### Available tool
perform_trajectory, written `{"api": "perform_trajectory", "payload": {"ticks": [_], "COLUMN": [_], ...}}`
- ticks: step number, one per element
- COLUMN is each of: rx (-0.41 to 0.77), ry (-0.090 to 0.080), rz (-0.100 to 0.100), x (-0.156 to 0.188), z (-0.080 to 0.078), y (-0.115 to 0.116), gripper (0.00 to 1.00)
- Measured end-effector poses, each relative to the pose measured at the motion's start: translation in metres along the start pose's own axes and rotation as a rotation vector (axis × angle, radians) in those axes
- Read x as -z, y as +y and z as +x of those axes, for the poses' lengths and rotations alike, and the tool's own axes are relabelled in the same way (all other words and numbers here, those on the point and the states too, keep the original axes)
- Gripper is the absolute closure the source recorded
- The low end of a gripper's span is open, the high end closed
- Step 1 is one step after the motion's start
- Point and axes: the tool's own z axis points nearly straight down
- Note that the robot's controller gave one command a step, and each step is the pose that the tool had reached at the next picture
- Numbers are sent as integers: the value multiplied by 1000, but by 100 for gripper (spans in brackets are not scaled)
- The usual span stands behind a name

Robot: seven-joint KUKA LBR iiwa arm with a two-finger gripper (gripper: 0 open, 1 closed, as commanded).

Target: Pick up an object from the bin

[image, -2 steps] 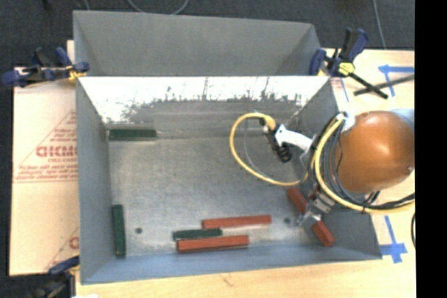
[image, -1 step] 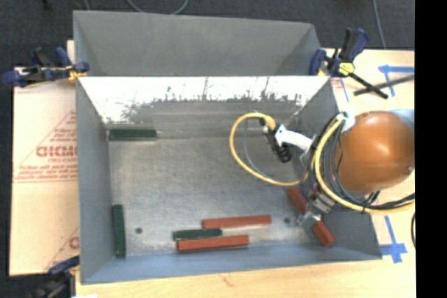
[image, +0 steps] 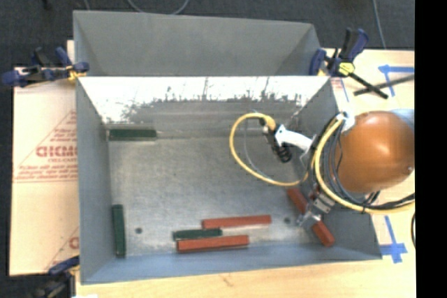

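Observation:
My gripper point(image: 309, 214) is low in the bin's front right corner. It sits right over the middle of a red stick point(image: 323, 234) that lies slanted on the floor there, with one end showing on each side of the gripper. Whether the stick is gripped is hidden by the gripper's body. To the left, along the front wall, lie two more red sticks point(image: 236, 222) point(image: 213, 243) with a dark green stick point(image: 197, 234) between them.
Another dark green stick point(image: 119, 229) lies lengthwise by the left wall. A third point(image: 132, 134) rests at the back left. The arm's orange dome and yellow cable loops hang over the right side of the bin.

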Motion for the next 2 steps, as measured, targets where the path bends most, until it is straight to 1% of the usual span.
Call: {"api": "perform_trajectory", "payload": {"ticks": [2], "rx": [0], "ry": [0], "rz": [0], "x": [0], "z": [0], "y": [0], "gripper": [100]}}
